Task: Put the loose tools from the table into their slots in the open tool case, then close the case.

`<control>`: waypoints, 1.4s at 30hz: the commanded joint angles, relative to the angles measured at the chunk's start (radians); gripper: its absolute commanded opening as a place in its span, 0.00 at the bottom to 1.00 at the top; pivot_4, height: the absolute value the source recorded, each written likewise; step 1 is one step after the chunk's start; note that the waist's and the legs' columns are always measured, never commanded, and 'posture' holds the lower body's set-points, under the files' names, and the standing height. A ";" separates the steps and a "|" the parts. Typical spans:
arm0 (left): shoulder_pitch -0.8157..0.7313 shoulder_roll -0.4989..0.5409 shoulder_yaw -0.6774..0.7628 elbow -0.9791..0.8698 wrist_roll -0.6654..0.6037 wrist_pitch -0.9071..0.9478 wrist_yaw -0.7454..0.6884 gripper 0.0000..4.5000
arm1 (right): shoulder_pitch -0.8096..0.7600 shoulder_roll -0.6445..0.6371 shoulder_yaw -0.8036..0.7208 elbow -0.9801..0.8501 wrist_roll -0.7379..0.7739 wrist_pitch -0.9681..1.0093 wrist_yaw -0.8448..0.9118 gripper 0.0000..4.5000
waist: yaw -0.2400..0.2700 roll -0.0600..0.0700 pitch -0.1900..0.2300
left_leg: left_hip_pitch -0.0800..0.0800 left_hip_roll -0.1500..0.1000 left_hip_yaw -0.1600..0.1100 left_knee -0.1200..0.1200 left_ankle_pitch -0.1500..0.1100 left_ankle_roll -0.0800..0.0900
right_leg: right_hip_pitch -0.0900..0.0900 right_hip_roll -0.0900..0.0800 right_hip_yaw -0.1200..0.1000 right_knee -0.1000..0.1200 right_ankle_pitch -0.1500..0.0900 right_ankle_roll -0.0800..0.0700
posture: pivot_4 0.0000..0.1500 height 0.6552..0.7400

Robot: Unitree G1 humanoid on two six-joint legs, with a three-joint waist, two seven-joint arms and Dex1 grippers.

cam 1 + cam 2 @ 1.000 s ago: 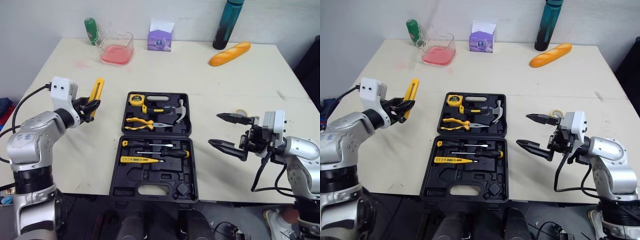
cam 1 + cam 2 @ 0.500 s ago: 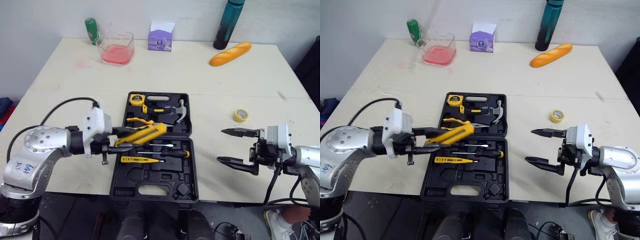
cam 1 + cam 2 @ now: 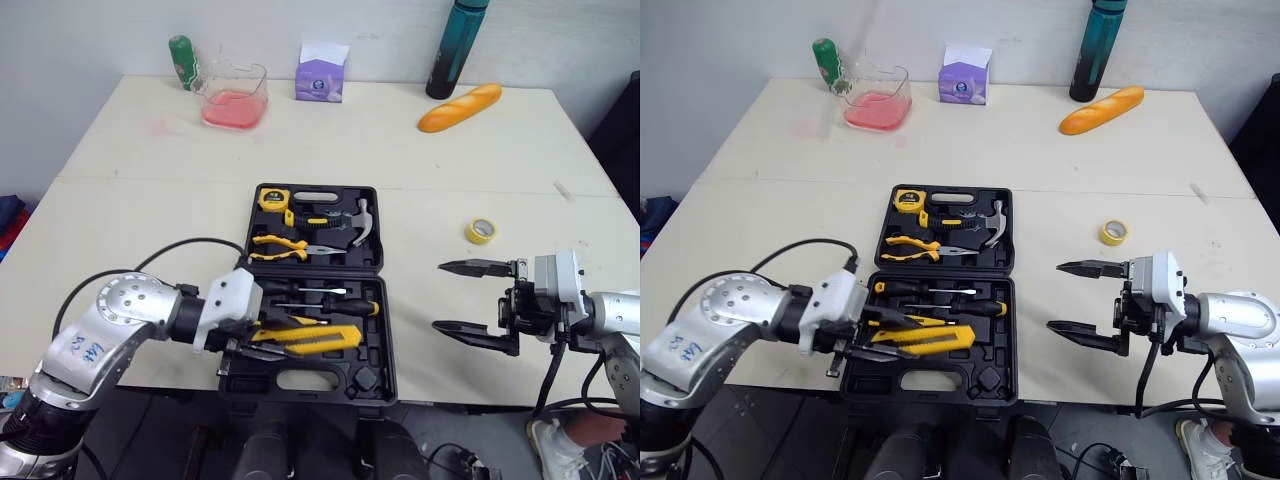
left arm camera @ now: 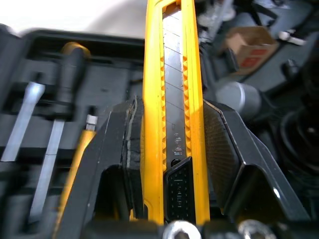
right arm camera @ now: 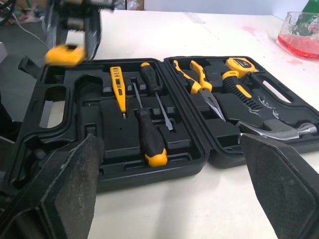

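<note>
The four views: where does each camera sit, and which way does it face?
Left eye view: on the head, facing down over the table; shows both arms, left end effector holding the utility knife over the tool case, right end effector open.
Right eye view: beside it; same scene, same arms.
Left wrist view: on the left wrist, facing along its fingers, clamped on the knife, into the case.
Right wrist view: on the right wrist, facing across the case; its spread fingers show.
Both wrist views share the knife.

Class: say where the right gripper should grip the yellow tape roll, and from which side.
Probably pinch one wall of the ring from above with the right gripper: the yellow tape roll seems to lie flat on the table, hole upward.
</note>
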 commanded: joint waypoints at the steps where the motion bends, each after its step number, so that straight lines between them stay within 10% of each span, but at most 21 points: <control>1: 0.009 -0.011 -0.021 0.018 0.052 -0.071 0.006 0.28 | 0.011 0.003 -0.017 -0.041 0.022 0.001 -0.010 1.00 | 0.000 0.000 0.000 | 0.000 0.000 0.000 0.000 0.000 0.000 | 0.000 0.000 0.000 -0.001 0.000 0.000 | 1.00 1.00; 32: -0.082 -0.033 -0.171 0.093 0.234 -0.015 0.040 0.28 | 0.111 -0.007 -0.037 -0.017 0.015 -0.052 0.024 1.00 | 0.001 0.000 0.000 | 0.001 0.001 0.000 0.000 0.000 0.000 | 0.001 0.001 0.000 0.000 0.000 0.000 | 1.00 1.00; 37: -0.085 -0.050 -0.152 0.101 0.227 -0.108 0.017 0.77 | 0.108 -0.008 -0.033 -0.007 0.014 -0.058 0.030 1.00 | 0.001 0.000 0.000 | 0.001 0.000 0.000 0.000 0.000 0.000 | 0.001 0.001 0.000 0.000 0.000 0.000 | 1.00 1.00; 42: -0.104 -0.054 -0.114 0.120 0.184 -0.146 -0.030 0.77 | 0.102 -0.006 -0.028 -0.002 0.016 -0.058 0.031 1.00 | 0.000 0.000 0.000 | 0.001 0.000 0.000 0.001 0.000 0.001 | 0.001 0.001 0.000 -0.001 0.000 0.000 | 1.00 1.00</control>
